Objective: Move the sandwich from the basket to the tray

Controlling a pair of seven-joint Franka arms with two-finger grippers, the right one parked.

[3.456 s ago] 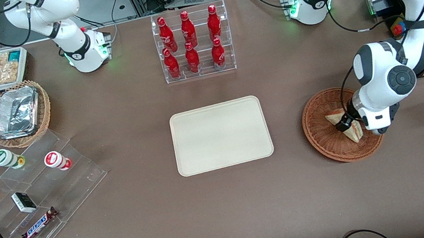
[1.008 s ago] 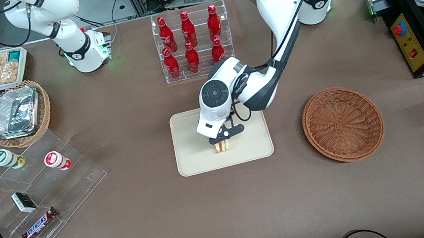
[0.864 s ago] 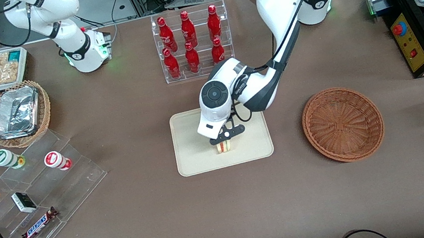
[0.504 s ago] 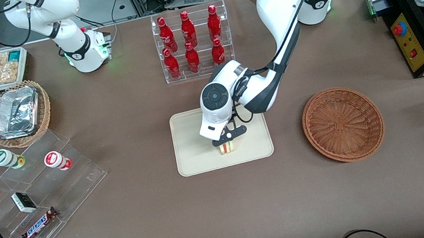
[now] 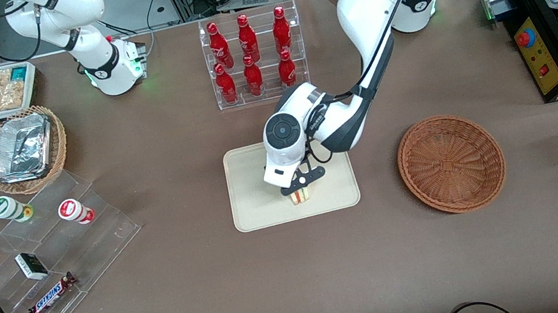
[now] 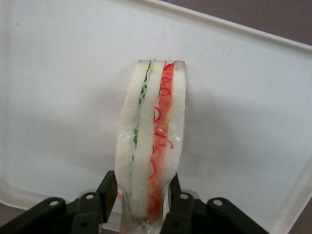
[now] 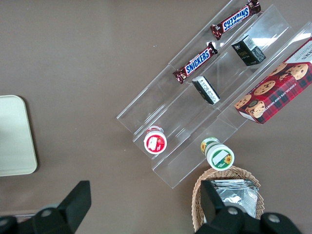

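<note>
just below the middle of the front view, the gripper (image 5: 298,189) hangs over the tray (image 5: 253,207), its two black fingers (image 6: 108,195) clamped on the sandwich (image 5: 300,196), which stands on edge above the tray's nearer half. seen from the wrist camera, the sandwich (image 6: 151,141) shows white bread with a green layer and a red layer, pinched at its base between the fingers, with the tray (image 6: 243,97) spread under it. right of center in the front view sits the basket (image 5: 451,163), with nothing in it, well apart from the tray toward the working arm's end of the table.
</note>
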